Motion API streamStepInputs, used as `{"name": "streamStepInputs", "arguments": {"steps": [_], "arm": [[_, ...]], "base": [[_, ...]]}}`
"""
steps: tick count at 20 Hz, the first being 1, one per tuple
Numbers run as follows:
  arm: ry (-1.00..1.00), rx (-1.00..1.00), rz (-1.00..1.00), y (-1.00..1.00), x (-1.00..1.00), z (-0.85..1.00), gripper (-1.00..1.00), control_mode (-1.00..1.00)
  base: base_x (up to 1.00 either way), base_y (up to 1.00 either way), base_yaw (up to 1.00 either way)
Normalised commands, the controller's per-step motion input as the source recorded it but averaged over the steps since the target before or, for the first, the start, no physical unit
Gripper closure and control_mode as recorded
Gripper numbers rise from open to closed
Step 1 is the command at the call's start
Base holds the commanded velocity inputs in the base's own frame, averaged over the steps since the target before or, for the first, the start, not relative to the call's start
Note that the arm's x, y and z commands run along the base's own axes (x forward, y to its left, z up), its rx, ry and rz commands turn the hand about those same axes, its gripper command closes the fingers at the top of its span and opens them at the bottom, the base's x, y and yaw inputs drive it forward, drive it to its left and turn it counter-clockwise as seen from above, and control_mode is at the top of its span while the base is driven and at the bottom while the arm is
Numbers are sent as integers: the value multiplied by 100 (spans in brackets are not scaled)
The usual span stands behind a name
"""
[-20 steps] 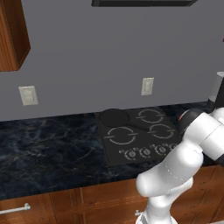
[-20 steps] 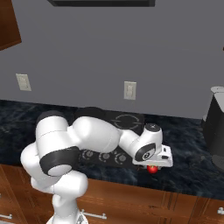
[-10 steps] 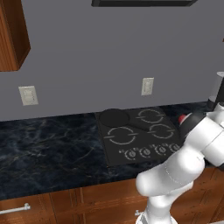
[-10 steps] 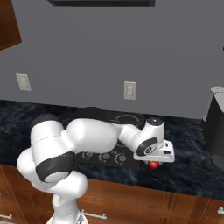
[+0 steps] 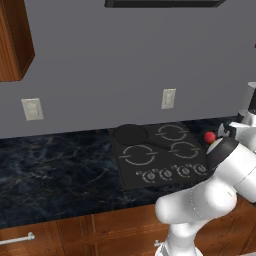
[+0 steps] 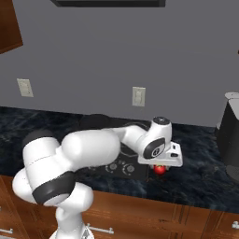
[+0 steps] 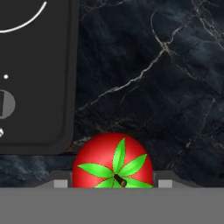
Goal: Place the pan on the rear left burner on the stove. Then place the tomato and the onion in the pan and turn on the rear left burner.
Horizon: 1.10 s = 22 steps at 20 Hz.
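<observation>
My gripper (image 6: pixel 161 166) hangs just off the front right corner of the stove (image 6: pixel 122 169), shut on the tomato (image 6: pixel 160 170). In the hand view the tomato (image 7: pixel 113 166), bright red with a green star on top, sits between the two fingertips (image 7: pixel 61 183), above dark counter. The black pan (image 5: pixel 131 134) rests at the rear left of the stove (image 5: pixel 150 167) and covers the burner ring there. In the left view the held tomato shows right of the stove, beside my arm.
The stove's knob row (image 5: pixel 174 173) runs along its front edge, and one knob (image 7: pixel 4 105) shows at the left of the hand view. A dark appliance (image 6: pixel 231 135) stands on the counter far right. Wall outlets (image 5: pixel 168 98) sit behind the stove.
The gripper has risen a little with the tomato in it and drifted slightly towards the stove. The pan has not moved.
</observation>
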Motion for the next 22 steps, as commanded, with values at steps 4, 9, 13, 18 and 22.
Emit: {"name": "streamStepInputs", "arguments": {"steps": [4,9,13,18,22], "arm": [[0,0,0,75,1,3,100,-100],[0,0,0,71,2,23,100,-100],[0,-3,-4,64,8,33,100,-100],[0,-5,-7,64,31,33,100,-100],[0,-6,-10,59,61,32,100,-100]], "base": [[0,0,0],[0,0,0],[0,0,0],[0,0,0],[0,0,0]]}}
